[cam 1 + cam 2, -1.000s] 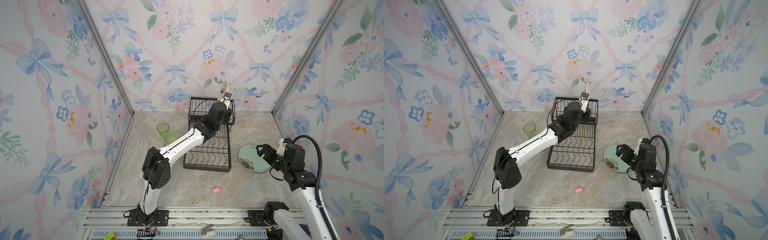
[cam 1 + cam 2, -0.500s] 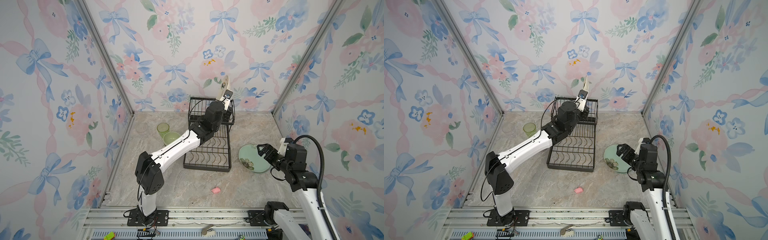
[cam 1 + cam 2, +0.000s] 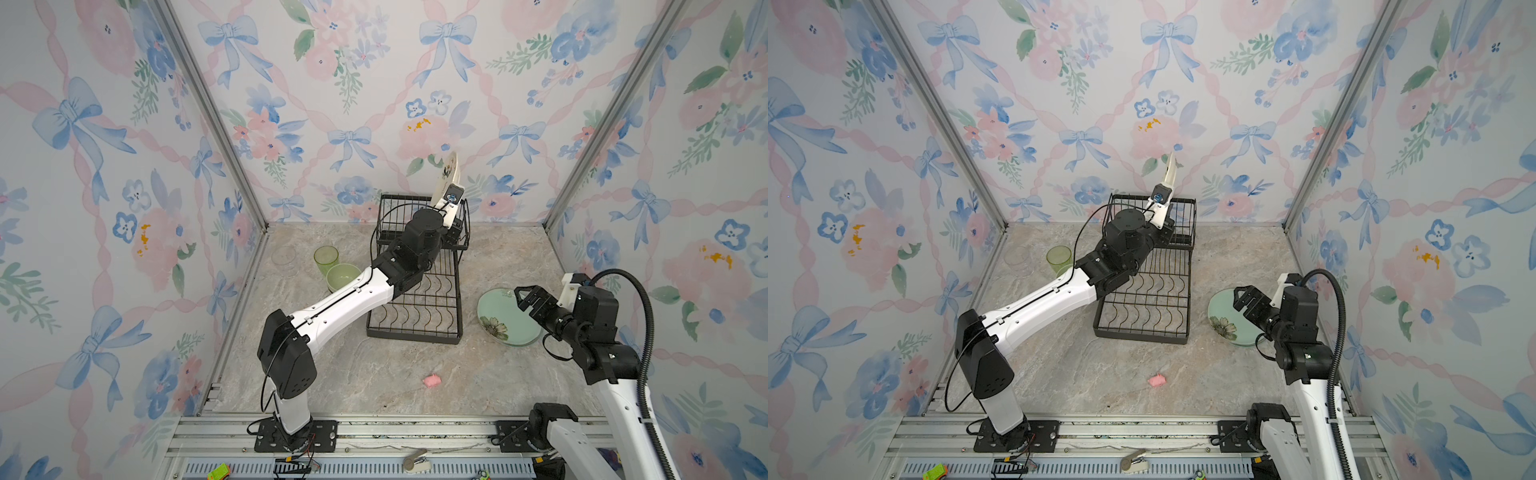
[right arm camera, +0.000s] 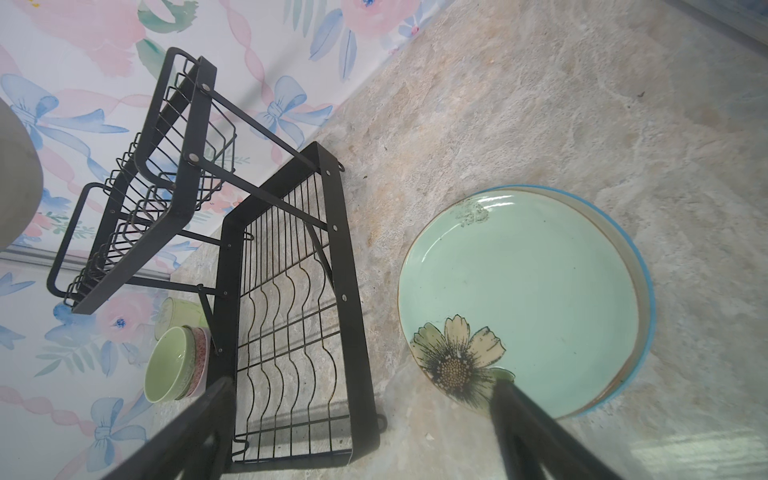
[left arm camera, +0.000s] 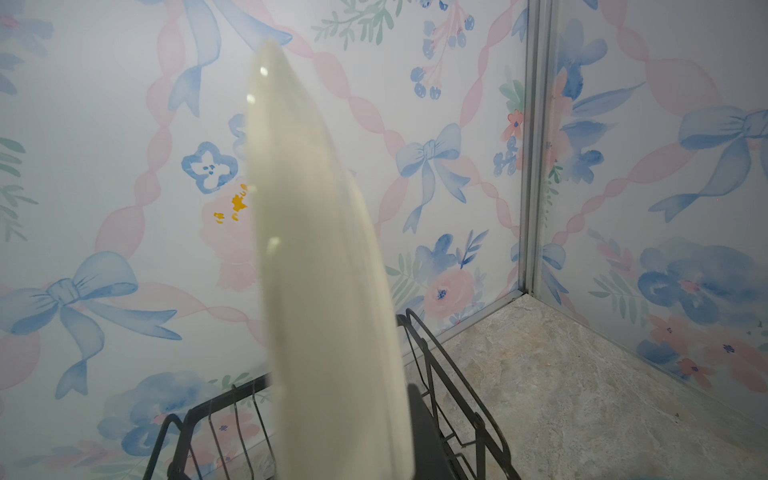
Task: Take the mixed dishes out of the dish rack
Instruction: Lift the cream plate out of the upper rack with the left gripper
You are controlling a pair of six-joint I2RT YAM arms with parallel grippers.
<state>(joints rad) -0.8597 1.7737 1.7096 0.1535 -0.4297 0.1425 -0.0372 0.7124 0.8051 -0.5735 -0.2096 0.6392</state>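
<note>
1. At the far left of the surface [image 3: 365,374], near the left wall, the clear glass [image 3: 284,256] stands upright. The green tumbler [image 3: 326,258] stands just beside it to the right, also upright.
2. The pale green bowl [image 3: 343,276] sits against the tumbler's near side. The right wrist view shows it nested in a pink-patterned bowl [image 4: 202,357]; whether another bowl lies beneath cannot be told. These dishes are well apart from both end effectors.
3. The dish rack [image 3: 415,328] stands in the middle, with its raised upper tier toward the back wall and its long lower tier with wavy dividers reaching forward.
4. The left end effector [image 3: 445,208] is above the upper tier's right side, clenched on the lower edge of the cream plate [image 3: 449,172].
   - In both top views the plate stands on edge, tilted, and rises from the end effector above the basket rim in front of the back wall.
   - In the left wrist view the plate [image 5: 324,291] is seen edge-on, with one dark finger [image 5: 419,424] against its face.
5. The small pink lump [image 3: 431,380] lies on the surface in front of the rack, apart from everything.
6. To the right of the rack, the pale green plate [image 3: 496,320], which has a painted flower, lies flat on a blue-rimmed plate [image 4: 647,299]. Only the edge of that lower plate shows.
7. The right end effector [image 3: 524,296] hovers over the pale green plate's right part. It is released, with its jaws wide and nothing between them. In the right wrist view one finger [image 4: 528,428] hangs over the flower, and the plate lies just below.
</note>
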